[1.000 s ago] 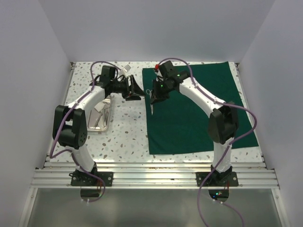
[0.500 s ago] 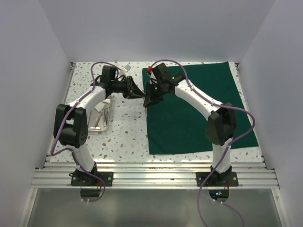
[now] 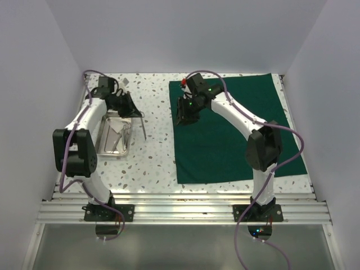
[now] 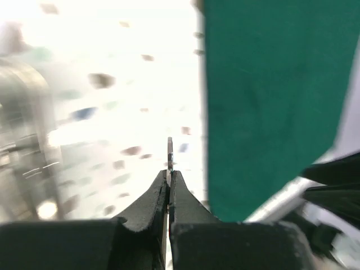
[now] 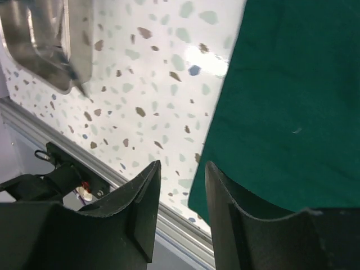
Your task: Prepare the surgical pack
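**Inspector:** State of the hands?

**Onlooker:** The left hand (image 3: 133, 111) is clamped on a thin steel instrument (image 4: 169, 152), gripped at one end. The rest hangs down over bare table (image 3: 152, 163), centre left of the overhead frame, just right of the tray (image 3: 114, 153). The right hand (image 5: 182, 166) has its jaws apart with nothing between them. It hovers over the left edge of the drape (image 3: 236, 135).

**Inspector:** How will that instrument handle?

**Onlooker:** In my judgement it is stiff, light and slick. Held by one end, it can pivot or slip in the pads. A grip nearer its middle would be steadier.

**Inspector:** And the drape?

**Onlooker:** It lies flat across the right half of the frame. It looks soft and limp, so it should bunch if dragged. A corner or a pinched edge is the place to take it.

**Inspector:** Clearances?

**Onlooker:** There is an open speckled strip between tray and drape, wide enough for carrying across. More instruments (image 3: 117, 138) lie in the tray, whose raised rim could catch the dangling tip. Walls close in at the left, right and top of the frame.
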You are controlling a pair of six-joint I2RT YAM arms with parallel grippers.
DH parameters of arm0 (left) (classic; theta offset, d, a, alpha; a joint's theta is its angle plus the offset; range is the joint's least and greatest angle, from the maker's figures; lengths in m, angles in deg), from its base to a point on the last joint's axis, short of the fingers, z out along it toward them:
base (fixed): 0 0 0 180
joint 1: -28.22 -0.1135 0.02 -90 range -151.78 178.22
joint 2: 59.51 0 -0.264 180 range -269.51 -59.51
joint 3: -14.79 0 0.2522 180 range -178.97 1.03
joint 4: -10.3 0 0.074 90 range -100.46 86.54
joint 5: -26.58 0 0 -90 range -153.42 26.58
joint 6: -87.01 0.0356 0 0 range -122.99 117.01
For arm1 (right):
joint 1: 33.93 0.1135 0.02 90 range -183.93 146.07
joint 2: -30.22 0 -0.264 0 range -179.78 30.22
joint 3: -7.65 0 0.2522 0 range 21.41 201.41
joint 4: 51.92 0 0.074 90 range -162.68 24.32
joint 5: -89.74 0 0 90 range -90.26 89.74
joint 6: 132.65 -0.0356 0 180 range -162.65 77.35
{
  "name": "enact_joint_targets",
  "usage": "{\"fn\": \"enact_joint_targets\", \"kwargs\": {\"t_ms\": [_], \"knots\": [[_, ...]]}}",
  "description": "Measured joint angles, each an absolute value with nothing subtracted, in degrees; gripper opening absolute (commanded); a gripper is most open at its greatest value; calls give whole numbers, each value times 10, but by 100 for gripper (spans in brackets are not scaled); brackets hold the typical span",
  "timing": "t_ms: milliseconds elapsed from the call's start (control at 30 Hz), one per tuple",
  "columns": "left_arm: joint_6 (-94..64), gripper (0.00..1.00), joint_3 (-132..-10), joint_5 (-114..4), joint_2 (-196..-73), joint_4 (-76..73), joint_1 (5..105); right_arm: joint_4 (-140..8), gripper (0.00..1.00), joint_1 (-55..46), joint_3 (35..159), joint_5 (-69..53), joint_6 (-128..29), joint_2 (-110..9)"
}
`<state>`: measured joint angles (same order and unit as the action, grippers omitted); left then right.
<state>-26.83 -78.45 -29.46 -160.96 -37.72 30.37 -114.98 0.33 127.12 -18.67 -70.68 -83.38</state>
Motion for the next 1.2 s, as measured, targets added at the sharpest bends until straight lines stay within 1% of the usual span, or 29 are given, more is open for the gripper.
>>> {"fn": "enact_joint_targets", "kwargs": {"t_ms": [100,400,433,500,567,600,700,733,767,867,900,1033,1200], "knots": [[-226,0,-801,-383,-1593,-431,276,-1161,41,-17,1258,-182,-707,-834],[-154,1,-883,-595,-1605,-525,283,-1182,41,-40,1261,-180,-702,-846],[-152,8,-885,-610,-1612,-529,283,-1185,41,-40,1263,-180,-700,-849],[-147,15,-885,-637,-1631,-538,283,-1188,41,-40,1263,-180,-698,-853],[-143,17,-885,-654,-1650,-547,283,-1190,41,-41,1263,-180,-696,-857],[-142,26,-885,-661,-1659,-552,283,-1190,41,-41,1263,-182,-696,-859],[-138,39,-891,-673,-1683,-563,283,-1192,41,-47,1264,-191,-695,-864],[-138,39,-893,-675,-1688,-565,283,-1193,41,-49,1267,-193,-695,-867],[-139,39,-893,-676,-1691,-565,283,-1193,41,-51,1268,-194,-694,-869],[-140,11,-893,-673,-1691,-565,283,-1194,41,-54,1276,-195,-694,-877],[-140,0,-893,-668,-1691,-565,283,-1194,41,-55,1276,-196,-694,-879],[-139,0,-884,-643,-1691,-561,283,-1195,41,-55,1278,-201,-695,-889],[-144,0,-844,-600,-1691,-554,283,-1195,41,-55,1279,-208,-695,-895]]}}
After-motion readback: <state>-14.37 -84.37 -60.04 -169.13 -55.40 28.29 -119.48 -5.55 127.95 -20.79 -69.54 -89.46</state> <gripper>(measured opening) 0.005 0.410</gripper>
